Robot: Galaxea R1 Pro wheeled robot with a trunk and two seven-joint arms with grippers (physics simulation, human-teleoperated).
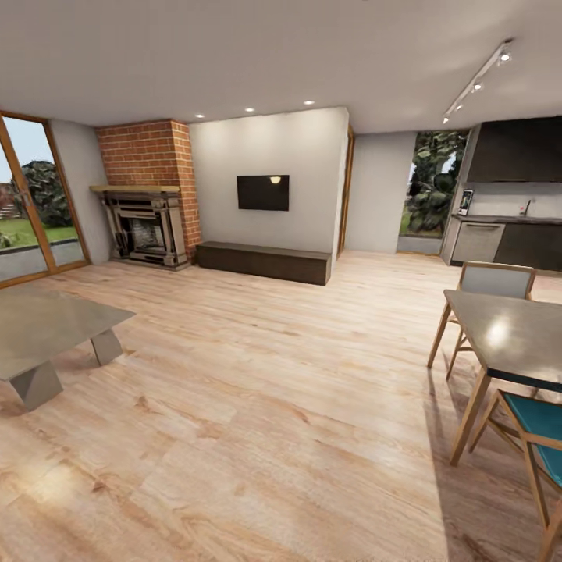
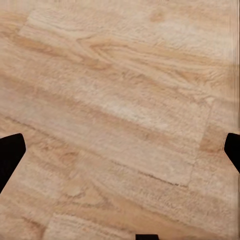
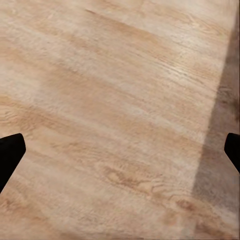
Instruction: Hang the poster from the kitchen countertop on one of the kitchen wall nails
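We in transit, task barely begun. Left fingers (image 2: pixel 120 155) and right fingers (image 3: pixel 120 155) spread apart, empty, wood floor (image 2: pixel 120 100) beyond them. Poster (image 1: pixel 466 201) far ahead on kitchen tabletop (image 1: pixel 507 219). Pickup, hanging left.

Black fingertips (image 2: pixel 10 157), blunt, angular

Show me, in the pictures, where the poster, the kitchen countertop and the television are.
poster (image 1: pixel 466 201): head view, far right, middle of its small upright face.
kitchen countertop (image 1: pixel 507 220): head view, bare stretch of the dark top edge, right of the poster.
television (image 1: pixel 263 192): head view, centre of the black screen on the white wall.
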